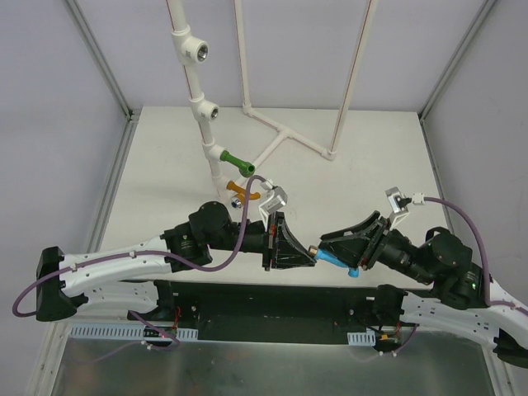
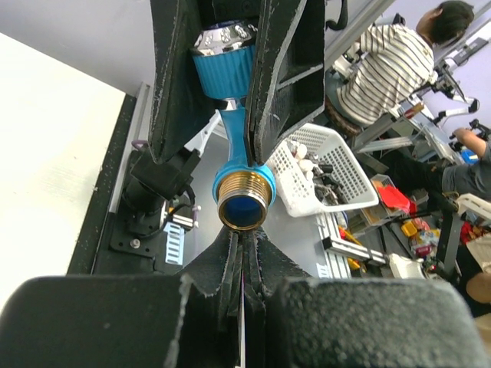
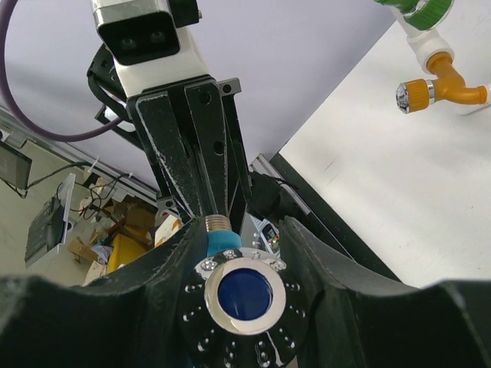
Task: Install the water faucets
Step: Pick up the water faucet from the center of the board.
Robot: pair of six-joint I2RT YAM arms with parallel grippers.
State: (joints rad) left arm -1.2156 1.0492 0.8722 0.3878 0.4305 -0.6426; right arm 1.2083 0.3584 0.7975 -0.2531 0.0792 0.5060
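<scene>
- The left gripper [image 1: 307, 255], a black two-finger claw, has its fingers pressed together with nothing between them, and points right toward the other arm.
- The right gripper [image 1: 332, 248], the same black claw, pinches the light blue plastic faucet [image 1: 337, 259] by its body, above the near edge of the white table [image 1: 371, 157], near the middle.
- The faucet's brass threaded end [image 2: 244, 201] points left and sits right at the left gripper's closed fingertips [image 2: 234, 264]; I cannot tell whether they touch.
- In the right wrist view its round shiny chrome end [image 3: 244, 295] lies between that gripper's fingers [image 3: 173, 268].
- The green plastic faucet [image 1: 237, 160] is seated in a tee of the white plastic pipe stand [image 1: 198, 99] at the far left of the table, reaching right.
- The orange plastic faucet [image 1: 241, 196] is seated in the tee just nearer on the same pipe.
- Two tees farther up [image 1: 200, 54] show open metal sockets.
</scene>
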